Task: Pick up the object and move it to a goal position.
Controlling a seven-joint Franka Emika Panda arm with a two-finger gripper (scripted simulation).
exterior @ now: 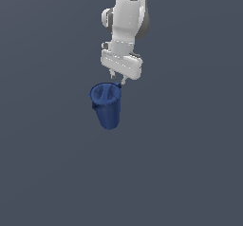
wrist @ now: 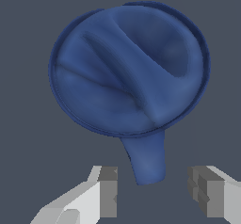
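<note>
The object is a dark blue tapered cup (exterior: 107, 106) standing rim up on the grey floor, with its narrower base below. My gripper (exterior: 117, 81) hangs just above the cup's rim, on the side toward the exterior view's right. In the wrist view I look down on the cup's wide, ridged lid. A blue nub (wrist: 147, 162) sticks out from the rim and lies in the gap between my two fingers. The gripper (wrist: 154, 183) is open, with both fingertips (wrist: 108, 185) clear of the nub. Nothing is held.
A plain dark grey floor (exterior: 190, 173) surrounds the cup. The white arm (exterior: 126, 21) comes down from above at the top centre of the exterior view. No other object shows.
</note>
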